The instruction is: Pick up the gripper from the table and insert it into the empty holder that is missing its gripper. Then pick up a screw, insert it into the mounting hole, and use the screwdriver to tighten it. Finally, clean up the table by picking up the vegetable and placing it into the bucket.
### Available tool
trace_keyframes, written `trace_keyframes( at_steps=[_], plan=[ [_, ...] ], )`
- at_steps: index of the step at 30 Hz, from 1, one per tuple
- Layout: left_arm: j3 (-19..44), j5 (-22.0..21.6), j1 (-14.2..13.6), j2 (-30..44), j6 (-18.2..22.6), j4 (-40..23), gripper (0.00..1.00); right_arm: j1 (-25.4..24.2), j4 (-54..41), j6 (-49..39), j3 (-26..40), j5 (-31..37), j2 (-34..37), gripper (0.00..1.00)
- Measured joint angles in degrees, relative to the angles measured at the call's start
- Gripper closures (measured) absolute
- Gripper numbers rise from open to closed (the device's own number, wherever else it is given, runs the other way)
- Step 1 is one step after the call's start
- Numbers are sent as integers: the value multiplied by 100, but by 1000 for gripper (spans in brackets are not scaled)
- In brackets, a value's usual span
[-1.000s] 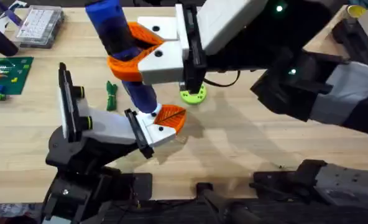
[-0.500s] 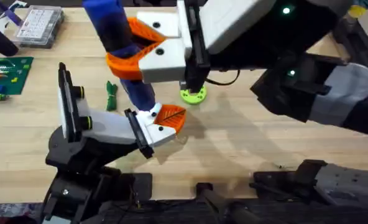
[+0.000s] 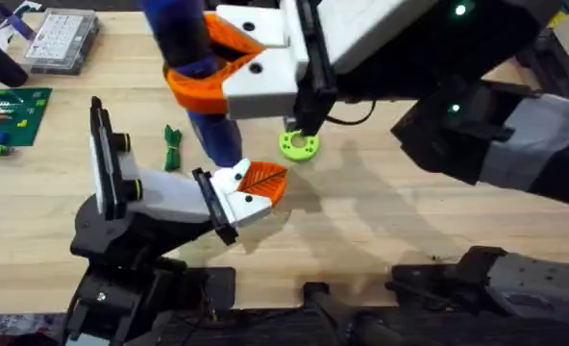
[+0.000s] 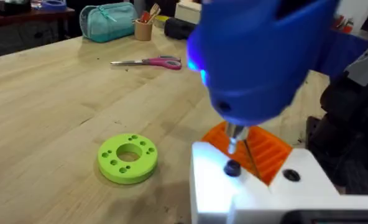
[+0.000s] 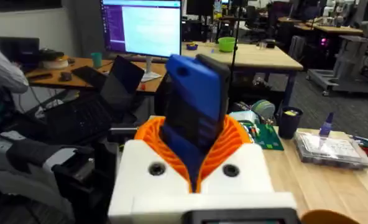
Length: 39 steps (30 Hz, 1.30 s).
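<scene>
We see the right hand point(image 3: 208, 72) high over the worktop point(image 3: 381, 221), reaching across from the right, its orange ribbed fingers point(image 3: 193, 91) clamped on the blue screwdriver point(image 3: 193, 67). In the right wrist view the screwdriver point(image 5: 196, 112) stands upright between the orange pads point(image 5: 234, 146) of that hand point(image 5: 196, 155). The screwdriver points down and toward us, its lower end just above the gripper point(image 3: 251, 187) that sits on the end of the holder point(image 3: 155, 197).

In the left wrist view the screwdriver point(image 4: 258, 56) hangs right over the gripper point(image 4: 252, 174); its thin metal bit point(image 4: 234, 138) is just above a small black screw head point(image 4: 232, 168) on the white body, orange ribbed fingertip just behind it. The left hand is shut, its fingers together.

The holder sits at lower left of the overhead view, black upright lever point(image 3: 102, 154) at its left side. The green vegetable point(image 3: 172, 147) lies on the worktop between the lever and the screwdriver, well clear of the right hand. Lime-green ring point(image 3: 299, 145) lies just beyond the gripper; also in the left wrist view point(image 4: 128, 158), beside the gripper. Pink-handled scissors point(image 4: 150, 61) lie farther off. Clear compartment box point(image 3: 61, 40) at far left, green circuit board point(image 3: 11, 115) near it.
</scene>
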Motion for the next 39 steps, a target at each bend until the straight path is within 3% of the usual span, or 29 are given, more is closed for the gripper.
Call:
trace_keyframes(
  at_steps=[5, 39],
  plan=[
    [0, 0, 0, 0, 0, -1, 983, -172, -2, 143, 1, -162, -1, 974],
    [0, 0, 0, 0, 0, -2, 983, -81, -252, -49, -9, -250, -1, 974]
  ],
)
